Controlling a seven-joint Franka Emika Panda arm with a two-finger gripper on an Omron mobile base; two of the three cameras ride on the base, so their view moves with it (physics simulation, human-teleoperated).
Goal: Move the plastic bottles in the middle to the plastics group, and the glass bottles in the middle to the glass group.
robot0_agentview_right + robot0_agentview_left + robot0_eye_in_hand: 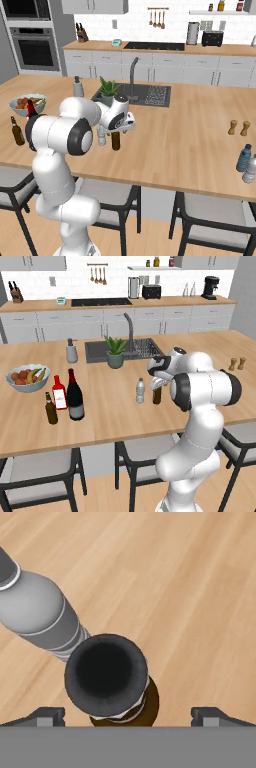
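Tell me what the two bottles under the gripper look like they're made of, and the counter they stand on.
The small clear bottle looks like thin plastic: see-through, colourless, ribbed body, dark grey cap. The brown bottle beside it looks like glass: dark amber, glossy, with a pale label, though a render leaves that open. The counter looks like light wood with a matte finish and visible plank grain.

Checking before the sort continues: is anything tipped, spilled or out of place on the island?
Nothing stands out. The water bottle and brown beer bottle stand upright mid-counter, and the wine bottle stands upright too. No spills.
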